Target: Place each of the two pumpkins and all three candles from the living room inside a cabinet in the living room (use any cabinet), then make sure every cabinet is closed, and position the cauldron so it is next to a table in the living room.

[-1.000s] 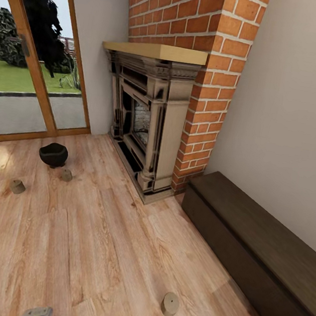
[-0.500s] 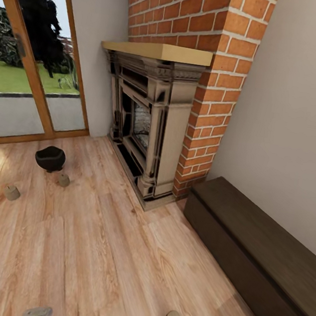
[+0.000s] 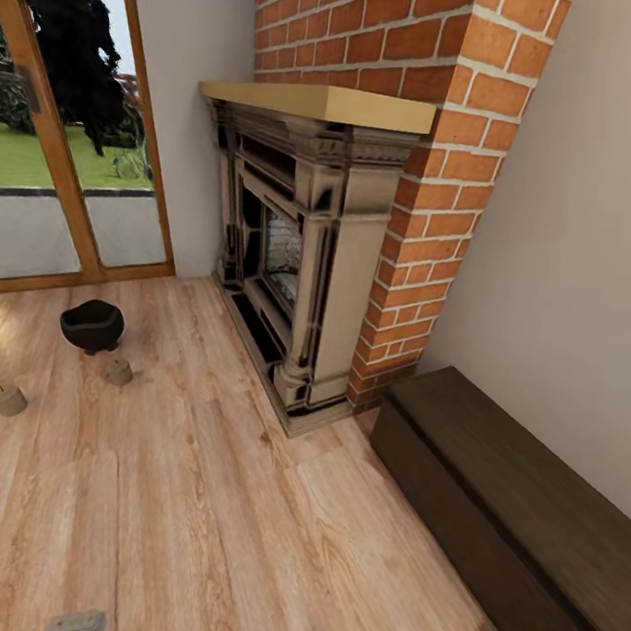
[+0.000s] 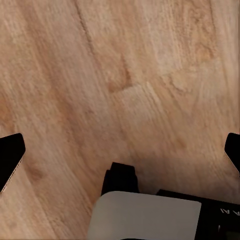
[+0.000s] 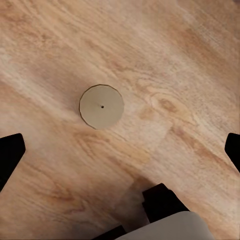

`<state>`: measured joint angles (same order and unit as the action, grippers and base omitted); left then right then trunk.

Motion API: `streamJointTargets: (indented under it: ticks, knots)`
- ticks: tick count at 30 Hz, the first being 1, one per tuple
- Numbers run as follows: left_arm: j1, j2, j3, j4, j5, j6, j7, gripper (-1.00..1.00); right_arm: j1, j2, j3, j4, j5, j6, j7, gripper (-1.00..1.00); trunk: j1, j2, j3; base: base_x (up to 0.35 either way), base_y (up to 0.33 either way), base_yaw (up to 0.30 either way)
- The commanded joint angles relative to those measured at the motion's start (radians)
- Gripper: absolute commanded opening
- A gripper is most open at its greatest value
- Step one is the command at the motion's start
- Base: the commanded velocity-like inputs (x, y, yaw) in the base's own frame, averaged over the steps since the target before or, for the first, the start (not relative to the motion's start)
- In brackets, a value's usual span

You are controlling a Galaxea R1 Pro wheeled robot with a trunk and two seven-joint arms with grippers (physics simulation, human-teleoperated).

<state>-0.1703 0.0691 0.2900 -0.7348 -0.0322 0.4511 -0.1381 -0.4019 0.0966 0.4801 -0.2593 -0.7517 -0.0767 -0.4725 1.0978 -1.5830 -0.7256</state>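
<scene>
Squat matte black cauldron (image 3: 91,324) sits on the pale wood plank floor (image 3: 204,521) near the glass patio door (image 3: 55,165). Two stubby off-white candles stand on the boards close by — one (image 3: 120,371) just beside the cauldron, another (image 3: 9,399) a little further off, apart from it. Long low dark brown wood cabinet (image 3: 516,528) runs along the plain wall, next to the red brick chimney with its carved fireplace surround (image 3: 305,253).

Right wrist view: a third round off-white candle (image 5: 101,106) stands upright on the floor, wick up, under the right gripper (image 5: 120,145) — black fingertips spread wide, holding nothing.

Left gripper (image 4: 120,152) likewise spread wide over bare planks.
</scene>
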Motion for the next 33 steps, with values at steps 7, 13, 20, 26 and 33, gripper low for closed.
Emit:
streamJointTargets:
  ticks: [7,13,20,26,33]
  knots:
    - [0.000,0.001,0.004,0.000,0.002,0.001,-0.007,1.00,0.000,0.000,0.000,0.000,0.000,0.000,0.000,1.00,0.000,0.000,0.000,0.086,0.024,0.000]
    - [0.000,0.001,0.007,-0.001,0.009,0.001,-0.011,1.00,0.000,-0.001,0.000,0.000,0.000,0.001,0.000,1.00,0.004,-0.007,-0.003,0.007,0.002,0.000]
    - [0.000,0.001,0.007,-0.002,0.010,0.002,-0.011,1.00,0.000,-0.005,-0.001,0.006,0.000,0.001,0.001,1.00,0.031,-0.056,-0.025,0.000,0.000,0.000]
    - [0.000,0.001,0.007,-0.052,0.011,0.033,-0.013,1.00,0.002,-0.012,0.001,0.010,-0.001,0.002,0.001,1.00,0.054,-0.098,-0.044,0.000,0.000,0.000]
    - [0.000,-0.002,0.001,-0.476,0.012,0.432,-0.024,1.00,0.003,-0.013,0.002,0.010,0.001,-0.002,0.002,1.00,0.081,-0.147,-0.066,0.000,0.000,0.000]
